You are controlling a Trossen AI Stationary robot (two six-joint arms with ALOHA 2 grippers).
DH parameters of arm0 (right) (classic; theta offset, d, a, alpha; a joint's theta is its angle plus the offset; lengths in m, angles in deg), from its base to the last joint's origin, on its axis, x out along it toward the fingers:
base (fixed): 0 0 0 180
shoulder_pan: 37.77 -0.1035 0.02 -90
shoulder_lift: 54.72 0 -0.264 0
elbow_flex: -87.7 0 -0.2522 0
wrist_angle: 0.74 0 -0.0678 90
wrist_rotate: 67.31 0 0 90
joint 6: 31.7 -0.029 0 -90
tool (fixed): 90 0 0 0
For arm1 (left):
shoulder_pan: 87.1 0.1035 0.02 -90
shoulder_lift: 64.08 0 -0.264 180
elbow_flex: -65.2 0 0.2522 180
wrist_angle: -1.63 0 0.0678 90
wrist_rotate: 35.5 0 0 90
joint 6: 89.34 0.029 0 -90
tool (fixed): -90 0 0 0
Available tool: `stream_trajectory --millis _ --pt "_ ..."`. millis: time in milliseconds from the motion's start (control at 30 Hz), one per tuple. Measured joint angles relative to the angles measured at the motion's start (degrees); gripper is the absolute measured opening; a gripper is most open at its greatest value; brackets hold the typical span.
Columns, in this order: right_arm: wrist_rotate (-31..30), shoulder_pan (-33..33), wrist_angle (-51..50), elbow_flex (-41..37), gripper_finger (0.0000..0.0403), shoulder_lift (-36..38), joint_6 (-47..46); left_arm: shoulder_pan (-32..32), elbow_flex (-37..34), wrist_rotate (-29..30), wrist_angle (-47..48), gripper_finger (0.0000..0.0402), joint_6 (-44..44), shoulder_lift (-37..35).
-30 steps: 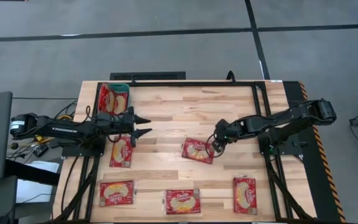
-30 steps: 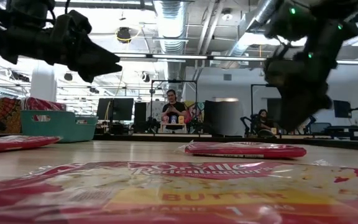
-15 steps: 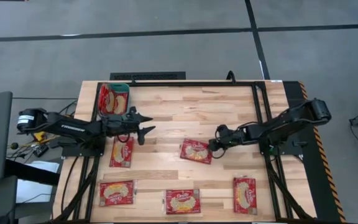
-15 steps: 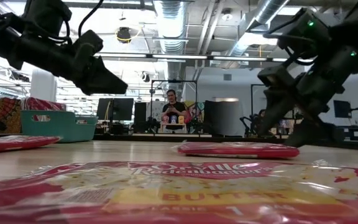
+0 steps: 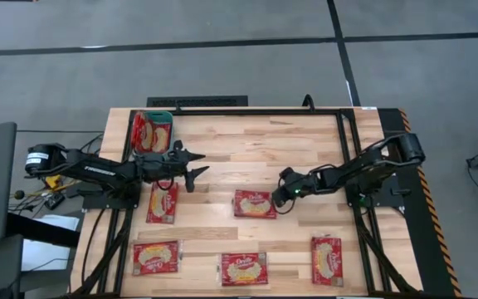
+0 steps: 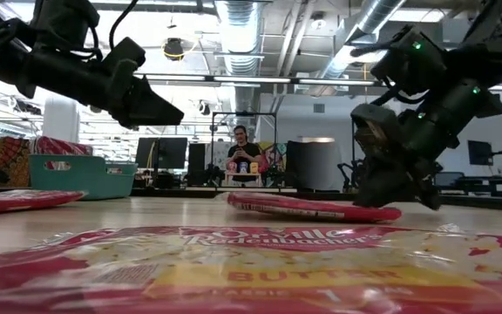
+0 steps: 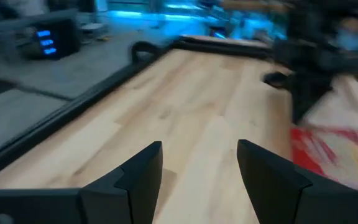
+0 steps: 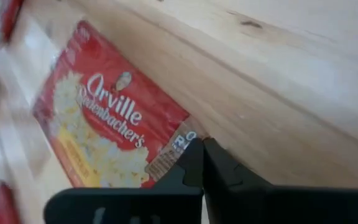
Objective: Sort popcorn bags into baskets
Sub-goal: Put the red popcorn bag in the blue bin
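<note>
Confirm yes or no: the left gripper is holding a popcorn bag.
No. In the left wrist view the left gripper is open with only bare table between its fingers.

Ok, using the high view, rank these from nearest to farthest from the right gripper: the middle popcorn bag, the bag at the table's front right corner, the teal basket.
1. Middle popcorn bag, at the right gripper.
2. Front-right bag, near the front edge.
3. Teal basket, far-left corner.

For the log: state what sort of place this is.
Probably a robotics lab in an open office or workshop. The low view shows bare ceiling ducts, monitors and a seated person behind the wooden table, which has a black frame and two arms.
</note>
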Motion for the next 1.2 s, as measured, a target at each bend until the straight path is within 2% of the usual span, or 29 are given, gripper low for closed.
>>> stream_trajectory --millis 67,133,200,367,467,533,667,900,1067,1200 --pt "-2.38 -0.31 0.80 0.95 0.0007 1.62 9.44 0.03 0.00 3.58 -1.00 0.0199 -2.40 -0.05" --pt "-6.58 -0.46 2.51 3.51 0.0006 4.16 19.38 0.41 0.00 4.75 -1.60 0.0200 -3.04 -0.11" --pt "-9.46 -0.22 2.90 5.54 0.0005 6.42 29.27 1.21 0.00 1.66 -3.00 0.0203 -4.17 -0.09" --pt "-9.66 1.88 2.49 11.16 0.0004 9.18 47.14 3.10 0.28 -11.22 -4.63 0.0226 -6.20 -0.09" --pt "-9.66 3.78 0.63 14.45 0.0003 9.65 52.87 3.04 0.85 -14.57 -4.52 0.0240 -4.80 0.08" --pt "-9.49 4.81 -0.53 16.57 0.0003 9.65 56.53 2.82 1.33 -14.23 -3.98 0.0248 -3.73 0.36" --pt "-8.10 6.81 -0.97 20.35 0.0002 9.46 59.10 2.86 2.84 -9.73 -2.37 0.0266 -2.43 1.60" --pt "-6.46 8.47 -1.08 24.54 0.0001 8.12 60.33 2.62 5.65 -9.58 -2.43 0.0279 4.23 8.35" --pt "-6.20 8.54 -0.84 26.44 0.0001 8.12 61.76 2.62 8.46 -7.17 -3.94 0.0279 6.05 13.41" --pt "-6.39 8.84 -1.25 27.46 0.0001 8.12 61.43 1.88 10.58 -9.10 -3.87 0.0279 8.12 15.51"
